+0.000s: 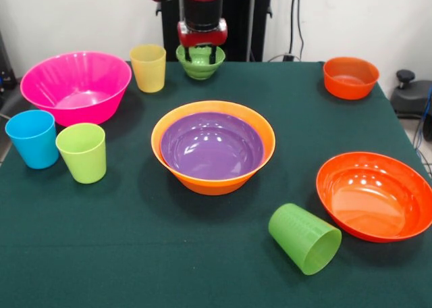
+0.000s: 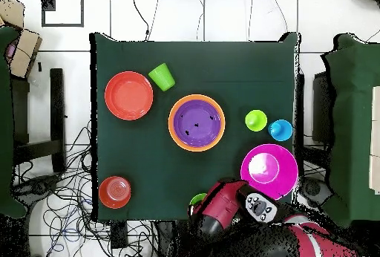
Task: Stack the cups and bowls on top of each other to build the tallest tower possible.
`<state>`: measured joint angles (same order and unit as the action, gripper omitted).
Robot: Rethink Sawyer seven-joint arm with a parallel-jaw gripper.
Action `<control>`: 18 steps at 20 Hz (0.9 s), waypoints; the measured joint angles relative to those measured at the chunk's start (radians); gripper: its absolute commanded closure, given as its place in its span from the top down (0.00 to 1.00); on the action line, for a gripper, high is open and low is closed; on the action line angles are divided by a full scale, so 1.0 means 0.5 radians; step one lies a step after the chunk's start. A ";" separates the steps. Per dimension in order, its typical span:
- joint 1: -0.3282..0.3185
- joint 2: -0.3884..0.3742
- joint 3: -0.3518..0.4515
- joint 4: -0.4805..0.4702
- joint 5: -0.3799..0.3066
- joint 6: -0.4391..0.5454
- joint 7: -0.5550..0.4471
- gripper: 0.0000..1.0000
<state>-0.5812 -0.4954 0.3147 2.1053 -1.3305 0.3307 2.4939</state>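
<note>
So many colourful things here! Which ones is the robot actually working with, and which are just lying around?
Part of the job:
purple bowl nested in the large orange bowl
small green bowl under the tool
pink bowl, red-orange bowl, small orange bowl
yellow cup, blue cup, lime cup, tipped green cup

Just lying about:
cables on the floor

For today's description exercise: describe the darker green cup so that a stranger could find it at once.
Start at the purple bowl nested in the large orange bowl mid-table. In the front view, look nearer and to the right, beside the shallow red-orange bowl. The darker green cup is the only cup lying on its side.
</note>
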 measured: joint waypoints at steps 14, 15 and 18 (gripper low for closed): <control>0.076 -0.020 0.001 -0.036 0.017 0.003 0.000 1.00; 0.082 -0.020 0.000 -0.039 0.021 0.003 0.000 1.00; 0.106 -0.020 0.001 -0.051 0.040 0.031 0.000 1.00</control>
<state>-0.5283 -0.5054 0.3151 2.0798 -1.3106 0.3461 2.4937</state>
